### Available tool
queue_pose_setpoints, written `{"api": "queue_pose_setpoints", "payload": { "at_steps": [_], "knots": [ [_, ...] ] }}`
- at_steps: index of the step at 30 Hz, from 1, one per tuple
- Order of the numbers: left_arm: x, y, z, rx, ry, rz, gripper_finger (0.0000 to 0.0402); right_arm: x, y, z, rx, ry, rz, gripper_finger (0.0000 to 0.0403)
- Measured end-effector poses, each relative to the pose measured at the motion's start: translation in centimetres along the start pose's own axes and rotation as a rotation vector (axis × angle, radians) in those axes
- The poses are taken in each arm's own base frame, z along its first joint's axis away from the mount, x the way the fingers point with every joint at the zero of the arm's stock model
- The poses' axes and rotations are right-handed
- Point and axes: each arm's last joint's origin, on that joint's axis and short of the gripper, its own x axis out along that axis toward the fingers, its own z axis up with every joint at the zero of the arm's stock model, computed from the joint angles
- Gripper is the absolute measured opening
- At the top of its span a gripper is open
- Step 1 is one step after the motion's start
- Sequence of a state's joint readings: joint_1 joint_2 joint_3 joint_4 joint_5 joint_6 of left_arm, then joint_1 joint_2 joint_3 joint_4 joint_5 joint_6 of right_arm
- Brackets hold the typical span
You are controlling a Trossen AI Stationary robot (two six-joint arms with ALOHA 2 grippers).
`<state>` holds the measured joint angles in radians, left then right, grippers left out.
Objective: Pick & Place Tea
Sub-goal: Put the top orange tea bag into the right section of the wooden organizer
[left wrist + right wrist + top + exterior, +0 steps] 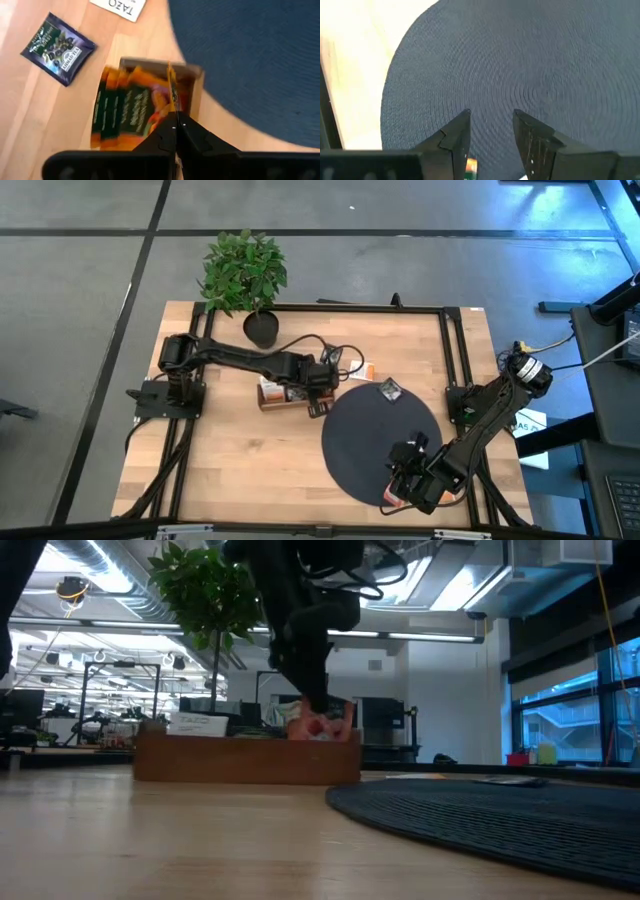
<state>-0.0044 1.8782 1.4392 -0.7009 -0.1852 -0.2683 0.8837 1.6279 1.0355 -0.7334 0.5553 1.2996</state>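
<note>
Left pincer [176, 124] pinches an orange sachet [172, 95] (edge-on) over the tray [196, 80].

In your high view, the wooden tray [272, 397] sits at frame centre, just left of the round mat [365, 450], with the potted plant [246, 275] above it. A sachet [389, 389] lies on the mat's upper edge; the left gripper [318, 385] hangs over the tray's right end, the right gripper [402, 471] over the mat's lower right.

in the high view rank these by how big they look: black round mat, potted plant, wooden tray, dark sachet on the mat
1. black round mat
2. potted plant
3. wooden tray, though the left arm covers part of it, so its full extent is unsure
4. dark sachet, at the mat's far edge
</note>
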Motion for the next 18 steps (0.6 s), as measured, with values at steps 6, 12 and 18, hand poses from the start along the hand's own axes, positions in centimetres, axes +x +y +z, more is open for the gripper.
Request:
{"api": "queue_pose_setpoints", "payload": {
  "at_steps": [6, 12, 18],
  "knots": [
    [0.9, 0.5, -1.0, 0.001, 0.028, 0.037, 0.0002, 0.0, -0.1, 0.0, -0.006, 0.000, -0.006, 0.0149],
    [2.1, 0.5, -2.0, -0.016, 0.024, 0.038, 0.0008, 0.0, -0.2, 0.1, -0.010, -0.034, -0.022, 0.0149],
    [2.2, 0.4, -2.2, -0.020, 0.029, 0.045, 0.0010, 0.2, -0.4, 0.5, -0.004, -0.047, -0.042, 0.0149]
  ]
}}
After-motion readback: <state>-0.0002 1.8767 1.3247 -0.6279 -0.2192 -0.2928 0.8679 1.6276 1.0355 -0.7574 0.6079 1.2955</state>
